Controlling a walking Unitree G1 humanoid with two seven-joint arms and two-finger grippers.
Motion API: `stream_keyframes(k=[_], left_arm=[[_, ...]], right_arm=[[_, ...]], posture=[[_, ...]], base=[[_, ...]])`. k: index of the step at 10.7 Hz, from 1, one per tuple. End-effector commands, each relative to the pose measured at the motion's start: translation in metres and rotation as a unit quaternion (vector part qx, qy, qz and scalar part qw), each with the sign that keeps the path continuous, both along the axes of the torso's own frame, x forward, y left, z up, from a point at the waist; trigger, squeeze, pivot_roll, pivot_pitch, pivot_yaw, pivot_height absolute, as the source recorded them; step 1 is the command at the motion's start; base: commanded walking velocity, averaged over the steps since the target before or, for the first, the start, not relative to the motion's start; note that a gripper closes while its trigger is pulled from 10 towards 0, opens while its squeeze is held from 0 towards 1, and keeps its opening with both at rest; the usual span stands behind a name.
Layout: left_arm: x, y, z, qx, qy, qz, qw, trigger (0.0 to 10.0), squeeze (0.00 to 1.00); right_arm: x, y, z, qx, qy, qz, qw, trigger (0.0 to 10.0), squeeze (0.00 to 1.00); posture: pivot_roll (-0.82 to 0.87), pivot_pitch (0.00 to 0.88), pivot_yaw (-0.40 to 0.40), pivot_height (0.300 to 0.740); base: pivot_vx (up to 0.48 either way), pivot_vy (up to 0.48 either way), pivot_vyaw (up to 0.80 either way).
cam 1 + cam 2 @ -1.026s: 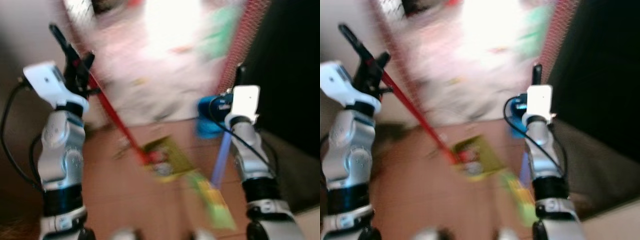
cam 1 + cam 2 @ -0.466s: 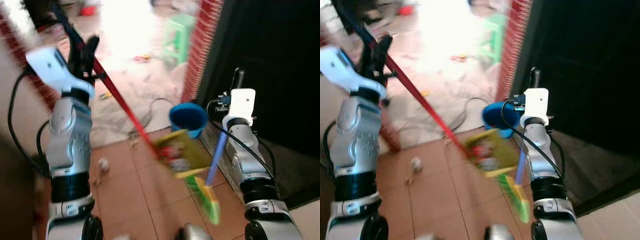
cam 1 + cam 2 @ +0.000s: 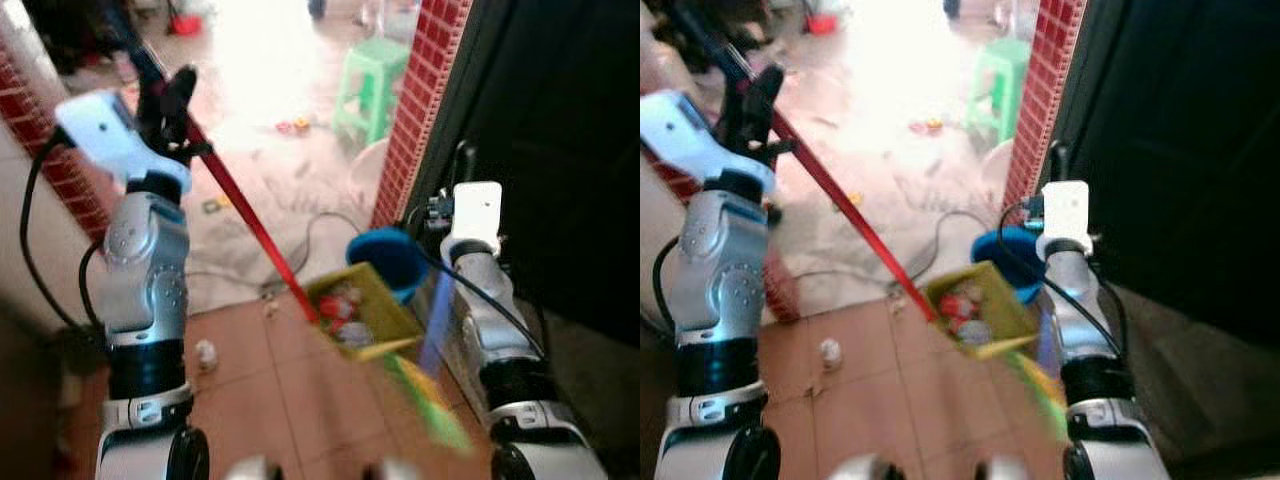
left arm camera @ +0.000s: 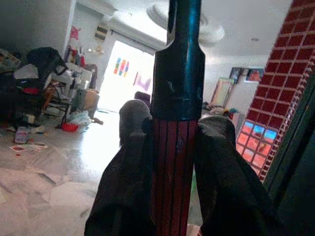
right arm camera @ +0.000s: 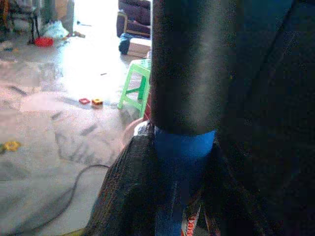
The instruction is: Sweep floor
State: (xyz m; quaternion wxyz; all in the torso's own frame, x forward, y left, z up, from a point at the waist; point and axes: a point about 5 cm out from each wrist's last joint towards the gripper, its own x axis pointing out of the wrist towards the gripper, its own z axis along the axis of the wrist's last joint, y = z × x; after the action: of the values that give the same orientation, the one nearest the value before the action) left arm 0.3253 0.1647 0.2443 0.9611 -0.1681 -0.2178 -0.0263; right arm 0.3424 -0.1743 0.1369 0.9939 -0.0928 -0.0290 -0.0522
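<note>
Now | step: carrying sweepings | left gripper (image 4: 172, 147) fingers pinch the red dustpan handle (image 3: 245, 215), upper left; dustpan (image 3: 362, 310) loaded, frame centre | right gripper (image 5: 182, 162) fingers clamp broom (image 3: 437, 320), right | next: tip dustpan into blue bucket (image 3: 388, 262), keeping it level.

Both tools (image 4: 177, 147) (image 5: 183, 162) raised, clamped shut.

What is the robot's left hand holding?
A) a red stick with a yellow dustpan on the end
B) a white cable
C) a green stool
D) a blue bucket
A: the left gripper has its jaws shut on the long red handle that runs down to the yellow plastic dustpan with litter in it.
</note>
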Motion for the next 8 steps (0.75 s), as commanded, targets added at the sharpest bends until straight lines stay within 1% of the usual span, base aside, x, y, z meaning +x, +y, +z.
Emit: stream_keyframes(k=[1,4,5,7,8], left_arm=[[-0.003,-0.005,0.019,0.000,-0.046,-0.004,0.999,10.0,0.00],[-0.002,-0.002,0.022,0.003,-0.055,0.021,0.998,10.0,0.00],[-0.001,-0.003,0.024,0.004,-0.056,0.022,0.998,10.0,0.00],[-0.001,-0.009,0.026,0.018,-0.062,0.020,0.998,10.0,0.00],[-0.001,-0.011,0.026,0.018,-0.062,0.021,0.998,10.0,0.00]], right_arm=[[0.002,-0.006,0.012,-0.012,-0.025,-0.008,1.000,10.0,0.00],[0.002,0.001,0.013,-0.002,-0.031,0.006,1.000,10.0,0.00],[0.001,0.003,0.011,0.001,-0.031,0.012,0.999,10.0,0.00],[0.001,0.005,0.010,-0.005,-0.028,0.016,0.999,10.0,0.00],[0.001,0.005,0.010,-0.009,-0.027,0.017,0.999,10.0,0.00]], posture=[[-0.04,0.000,0.029,0.740],[-0.03,0.000,0.029,0.740],[-0.03,0.000,0.028,0.740],[-0.03,0.000,0.027,0.740],[-0.03,0.000,0.025,0.740]], base=[[0.480,0.000,0.00],[0.480,0.000,0.00],[0.480,0.000,0.00],[0.480,0.000,0.00],[0.480,0.000,0.00]])
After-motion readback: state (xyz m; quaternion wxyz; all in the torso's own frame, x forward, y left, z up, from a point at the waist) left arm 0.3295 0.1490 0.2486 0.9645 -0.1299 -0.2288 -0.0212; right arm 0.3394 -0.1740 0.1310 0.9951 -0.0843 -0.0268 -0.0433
